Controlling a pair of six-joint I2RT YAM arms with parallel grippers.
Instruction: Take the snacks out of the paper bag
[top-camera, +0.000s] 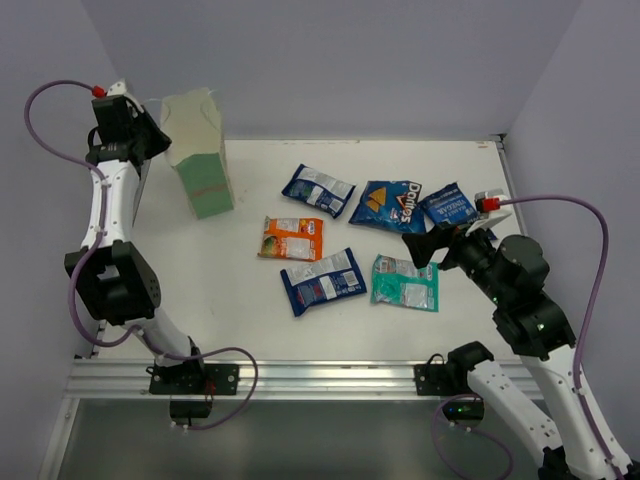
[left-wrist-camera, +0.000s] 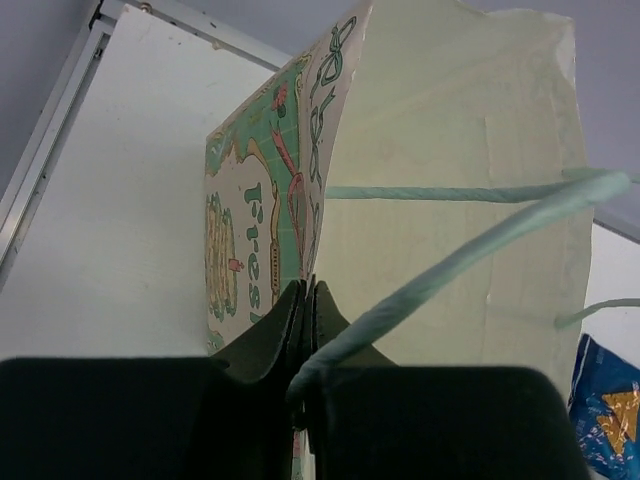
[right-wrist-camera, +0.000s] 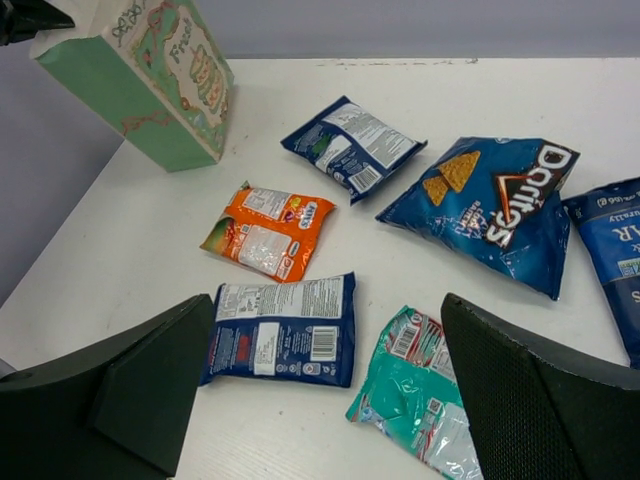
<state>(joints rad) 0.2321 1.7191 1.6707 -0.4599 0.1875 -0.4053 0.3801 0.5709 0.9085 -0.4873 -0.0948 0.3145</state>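
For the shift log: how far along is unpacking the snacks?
Looks nearly done: six packets lie on the table, Doritos and the orange packet among them. In hand: the left gripper pinches the rim of the paper bag; the right gripper hangs open, empty. Left: unclear, the bag's inside is hidden.

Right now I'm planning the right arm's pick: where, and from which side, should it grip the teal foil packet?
Pinch the teal foil packet on its crimped end seam nearest the open right gripper, fingers coming down from above. It lies flat on the white table, so probably only a thin edge offers a bite.
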